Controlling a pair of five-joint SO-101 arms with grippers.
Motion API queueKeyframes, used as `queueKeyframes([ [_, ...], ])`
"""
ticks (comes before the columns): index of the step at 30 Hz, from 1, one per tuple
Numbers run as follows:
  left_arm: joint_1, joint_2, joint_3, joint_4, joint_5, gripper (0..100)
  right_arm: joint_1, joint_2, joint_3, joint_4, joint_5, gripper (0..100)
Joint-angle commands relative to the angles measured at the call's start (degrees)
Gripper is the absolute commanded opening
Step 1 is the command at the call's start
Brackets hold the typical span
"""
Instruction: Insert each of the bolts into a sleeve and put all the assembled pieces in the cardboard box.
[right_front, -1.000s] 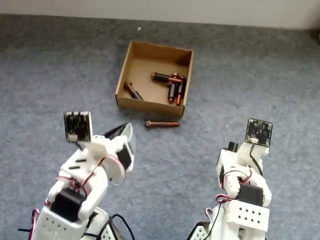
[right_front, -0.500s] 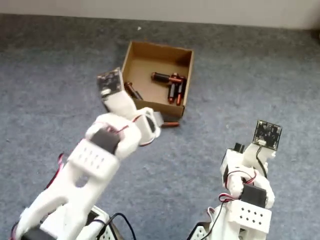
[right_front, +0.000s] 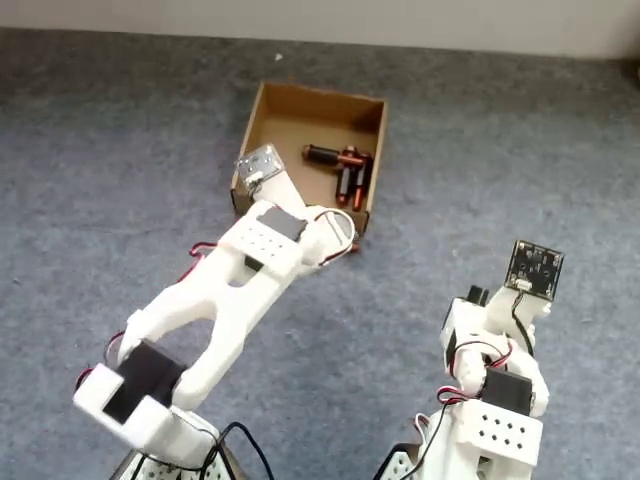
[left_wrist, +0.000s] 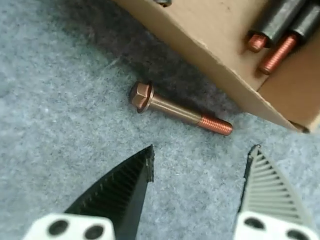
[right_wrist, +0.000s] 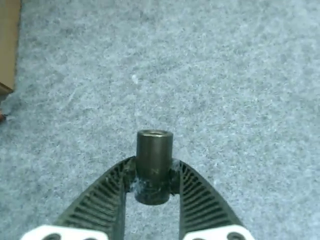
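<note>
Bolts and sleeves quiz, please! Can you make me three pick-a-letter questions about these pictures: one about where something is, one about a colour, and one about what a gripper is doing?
1. Where is the loose copper-coloured metal bolt, compared with the brown cardboard box?
A inside it
B on the grey carpet just outside its wall
C leaning on its rim

2. What colour is the short metal sleeve in the right gripper?
A white
B copper
C dark, nearly black

3. How is the left gripper?
A shut on the bolt
B open, above the bolt
C shut on a sleeve

Answers:
1 B, the left wrist view shows it lying flat on the carpet beside the wall.
2 C, the right wrist view shows a dark tube between the jaws.
3 B, its jaws stand apart with nothing between them.
</note>
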Motion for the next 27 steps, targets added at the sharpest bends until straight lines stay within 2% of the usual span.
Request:
queueKeyframes([
  [1,0.2,1.6,-3.6,0.1,3.1,30,0.5,-1.1,-0.9,-1.6,-0.4,0.6],
  [9,0.0,3.6,-3.7,0.1,7.5,30,0.4,-1.1,-1.0,-1.6,-0.4,0.6],
  [19,-5.0,16.3,-13.6,0.5,7.9,30,0.3,-1.1,-1.0,-1.6,-0.4,0.6],
  [25,-5.1,18.0,-14.5,3.3,9.6,30,0.3,-1.1,-1.0,-1.6,-0.4,0.6],
  [27,-5.3,18.2,-14.5,3.3,9.6,26,0.3,-1.1,-1.0,-1.6,-0.4,0.6],
])
